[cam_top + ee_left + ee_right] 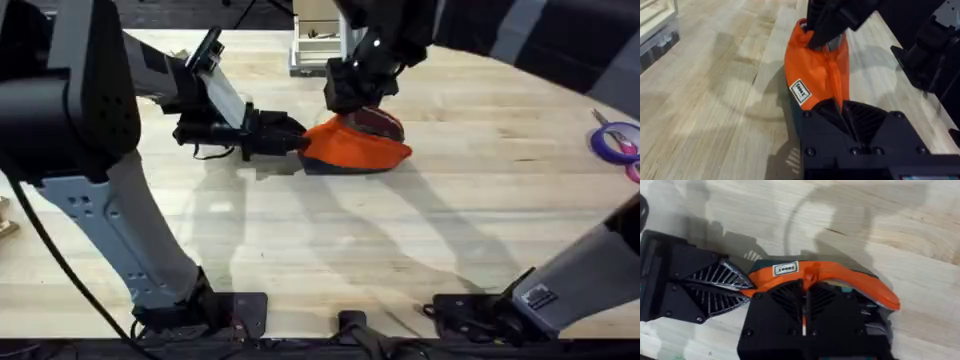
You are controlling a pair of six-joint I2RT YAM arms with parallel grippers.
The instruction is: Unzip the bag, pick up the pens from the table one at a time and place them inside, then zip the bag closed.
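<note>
No pens lie on the desk (300, 250); both seem packed. The left end effector (297, 142) pinches the bag (355, 148) end, the right end effector (362, 97) grips its top, probably zipping.

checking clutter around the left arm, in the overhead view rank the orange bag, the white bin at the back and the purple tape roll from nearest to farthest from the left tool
1. The bag: pinched at its near end by the left tool, mid-table.
2. The white bin: at the table's back edge, beyond the bag.
3. The purple tape roll: far off at the table's right edge.
</note>
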